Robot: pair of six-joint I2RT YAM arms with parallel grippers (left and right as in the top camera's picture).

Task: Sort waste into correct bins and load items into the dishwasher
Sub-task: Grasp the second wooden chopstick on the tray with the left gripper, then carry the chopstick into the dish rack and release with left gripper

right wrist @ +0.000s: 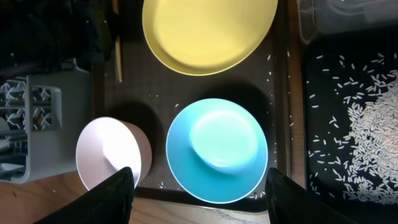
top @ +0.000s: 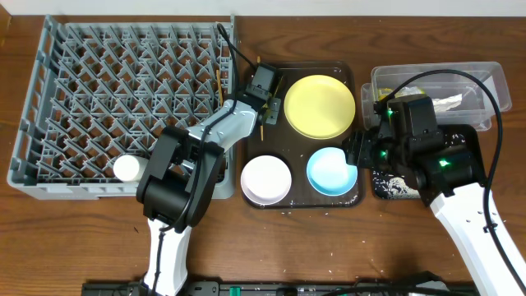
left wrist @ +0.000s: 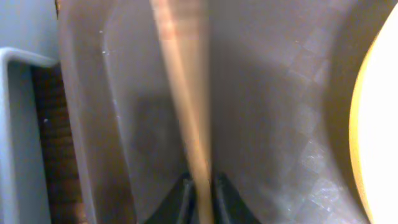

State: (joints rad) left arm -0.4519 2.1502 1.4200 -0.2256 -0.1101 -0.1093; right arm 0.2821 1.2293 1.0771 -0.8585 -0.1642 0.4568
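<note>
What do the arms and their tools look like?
The left arm and right arm have white lower links and black joint housings. The right shows green lights, and a black cable loops over it. The left tool and right tool have black wedge-shaped fingers.

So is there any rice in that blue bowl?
No, the blue bowl shows a smooth bare inside with no grains, while the white rice lies in the black tray beside it.

This is looking like a robotics lab staging a kitchen chore: a left arm [top: 177,185] and right arm [top: 468,205] are standing at a wooden table [top: 312,33] carrying a grey dish rack [top: 99,90] and brown serving tray [top: 297,146].
</note>
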